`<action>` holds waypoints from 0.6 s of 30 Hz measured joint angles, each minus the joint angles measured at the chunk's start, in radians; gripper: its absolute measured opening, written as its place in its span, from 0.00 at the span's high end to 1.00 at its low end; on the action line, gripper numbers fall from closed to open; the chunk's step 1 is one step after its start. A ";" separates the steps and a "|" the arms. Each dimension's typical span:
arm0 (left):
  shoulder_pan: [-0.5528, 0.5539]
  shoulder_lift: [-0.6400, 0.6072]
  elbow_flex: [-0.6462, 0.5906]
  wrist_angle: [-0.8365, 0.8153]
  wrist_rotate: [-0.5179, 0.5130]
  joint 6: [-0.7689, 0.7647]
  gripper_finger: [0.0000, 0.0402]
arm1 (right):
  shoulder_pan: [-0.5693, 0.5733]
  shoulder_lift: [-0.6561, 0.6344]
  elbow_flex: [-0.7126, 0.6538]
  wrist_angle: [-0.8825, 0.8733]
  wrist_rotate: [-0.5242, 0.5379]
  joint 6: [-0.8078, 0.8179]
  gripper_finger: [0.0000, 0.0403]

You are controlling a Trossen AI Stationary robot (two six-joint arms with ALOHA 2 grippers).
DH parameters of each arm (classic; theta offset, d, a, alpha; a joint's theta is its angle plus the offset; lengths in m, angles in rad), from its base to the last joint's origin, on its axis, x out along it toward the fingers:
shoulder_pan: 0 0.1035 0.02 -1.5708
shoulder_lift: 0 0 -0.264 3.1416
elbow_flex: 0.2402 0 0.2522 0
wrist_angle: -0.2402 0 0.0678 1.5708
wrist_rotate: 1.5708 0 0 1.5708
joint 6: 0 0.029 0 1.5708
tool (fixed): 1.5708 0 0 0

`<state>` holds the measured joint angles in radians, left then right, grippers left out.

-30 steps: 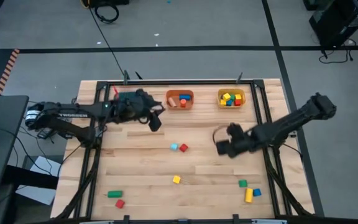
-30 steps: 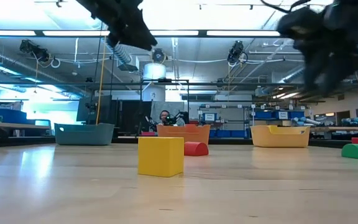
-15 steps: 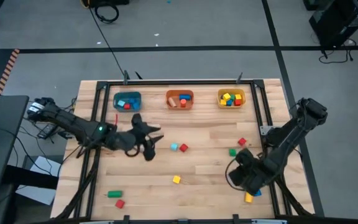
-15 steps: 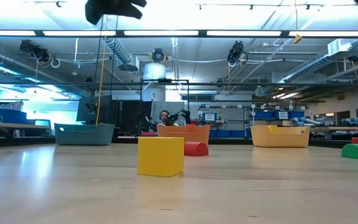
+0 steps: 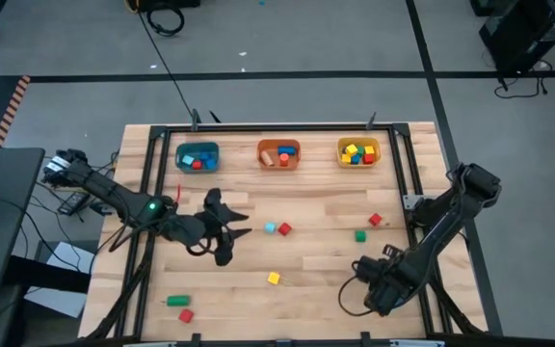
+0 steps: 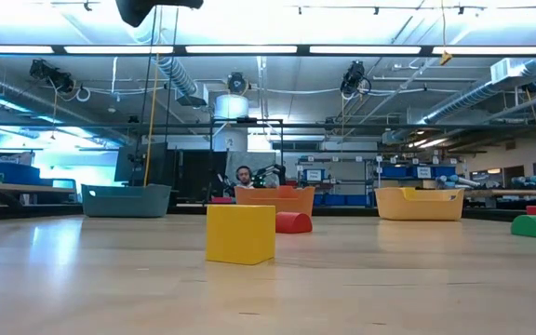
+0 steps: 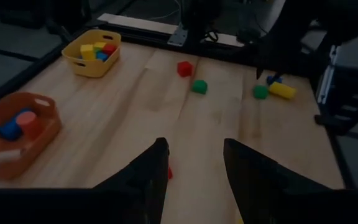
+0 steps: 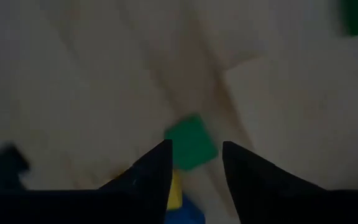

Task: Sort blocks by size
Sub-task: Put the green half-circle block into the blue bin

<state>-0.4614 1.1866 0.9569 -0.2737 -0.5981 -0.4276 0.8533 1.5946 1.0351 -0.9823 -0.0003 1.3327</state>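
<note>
Both grippers show parted fingers with nothing between them: the right gripper hangs low over a small green block, with a yellow bar and a blue block crowded just beside it, and the left gripper hovers over bare wood with a red block near one finger. Taking the yellow cube near mid-table as landmark, the right gripper sits well to its right, close to the table's front-right frame rail; the left is up and to its left. The likely fault is a finger nudging the yellow bar or blue block, since they lie so close to the green one. The rail leaves little swing room there. Beyond the cube, the teal bin, orange bin and yellow bin stand in a row, with open wood between.
</note>
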 joint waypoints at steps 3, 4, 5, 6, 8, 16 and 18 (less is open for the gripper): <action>0.000 0.000 0.000 0.000 0.002 -0.048 0.60 | -0.001 0.027 0.000 0.023 -0.054 -0.093 0.56; 0.000 0.000 0.000 0.000 0.002 -0.056 0.60 | -0.002 0.035 0.000 0.028 -0.060 -0.119 0.54; 0.000 0.000 0.000 0.000 0.002 -0.062 0.60 | -0.002 0.041 0.000 0.032 -0.063 -0.145 0.52; 0.000 0.000 0.000 0.000 0.002 -0.069 0.60 | -0.002 0.046 -0.001 0.036 -0.067 -0.169 0.50; 0.000 0.000 0.000 0.000 0.002 -0.079 0.60 | -0.004 0.056 -0.001 0.043 -0.072 -0.214 0.46; 0.000 0.001 0.000 0.013 0.002 -0.081 0.59 | -0.005 0.114 -0.003 0.053 -0.068 -0.375 0.35; 0.000 0.001 0.000 0.023 0.002 -0.079 0.59 | -0.005 0.133 -0.003 0.054 -0.073 -0.396 0.34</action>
<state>-0.4610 1.1877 0.9569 -0.2512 -0.5961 -0.5068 0.8486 1.7276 1.0321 -0.9281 -0.0728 0.9366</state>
